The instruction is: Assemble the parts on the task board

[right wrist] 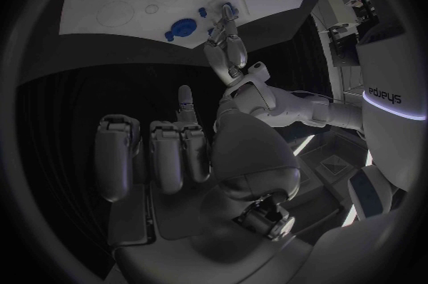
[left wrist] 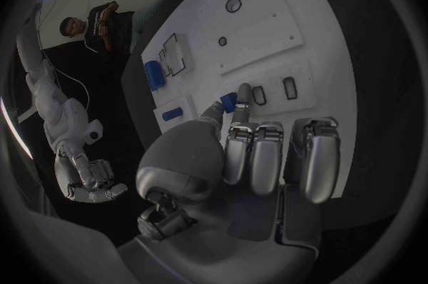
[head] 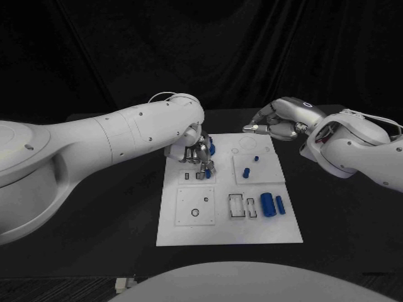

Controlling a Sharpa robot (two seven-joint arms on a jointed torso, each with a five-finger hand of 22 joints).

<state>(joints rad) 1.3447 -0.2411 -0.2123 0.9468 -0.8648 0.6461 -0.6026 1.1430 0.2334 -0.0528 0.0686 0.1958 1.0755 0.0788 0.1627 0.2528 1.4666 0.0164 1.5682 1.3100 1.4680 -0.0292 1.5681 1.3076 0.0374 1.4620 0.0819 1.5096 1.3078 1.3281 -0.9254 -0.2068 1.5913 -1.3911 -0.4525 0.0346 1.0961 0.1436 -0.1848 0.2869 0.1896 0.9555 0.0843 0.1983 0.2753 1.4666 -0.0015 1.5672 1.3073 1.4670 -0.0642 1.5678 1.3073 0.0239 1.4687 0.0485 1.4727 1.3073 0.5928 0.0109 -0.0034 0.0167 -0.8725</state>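
The white task board lies in the middle of the black table. My left hand hangs over its far left part and holds nothing; a small blue part stands on the board just below it, beside two small rectangular slots. Another blue part sits right beside that hand. Two blue cylinders lie at the board's right side, with two small blue parts farther back. My right hand hovers over the board's far right corner, fingers curled in and holding nothing.
Two larger rectangular recesses and a ring-shaped mark are on the board's near half. A faint round outline is at the far end. Black table surrounds the board on both sides.
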